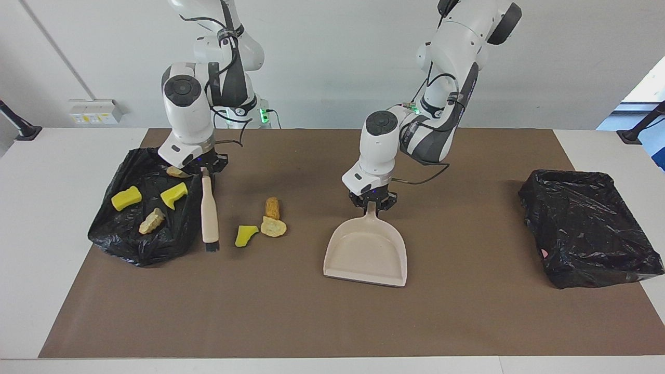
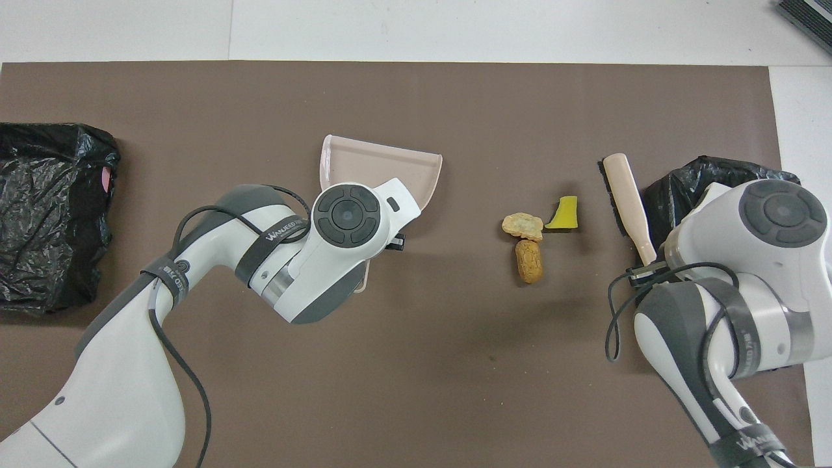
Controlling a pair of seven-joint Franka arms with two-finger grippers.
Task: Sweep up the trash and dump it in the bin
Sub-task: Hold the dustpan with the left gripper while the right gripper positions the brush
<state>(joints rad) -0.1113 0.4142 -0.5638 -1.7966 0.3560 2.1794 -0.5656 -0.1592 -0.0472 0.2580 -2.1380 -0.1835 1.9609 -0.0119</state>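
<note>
My right gripper [image 1: 203, 169] is shut on the handle of the beige brush [image 1: 209, 208], whose dark bristles point away from the robots, beside a black bag [image 1: 140, 228]. My left gripper [image 1: 371, 203] is shut on the handle of the beige dustpan [image 1: 366, 254], which lies low on the mat with its mouth away from the robots. Between brush and dustpan lie three scraps: an orange-brown lump [image 1: 272, 208], a beige chunk [image 1: 273, 227] and a yellow-green sponge bit [image 1: 245, 235]. Several more scraps lie on the black bag, among them two yellow sponges [image 1: 126, 198] and a beige chunk [image 1: 151, 221].
A bin lined with black plastic [image 1: 587, 228] stands toward the left arm's end of the table, also in the overhead view [image 2: 52, 214]. The brown mat [image 1: 332, 322] covers the table's middle. In the overhead view the right arm hides most of the black bag [image 2: 708, 182].
</note>
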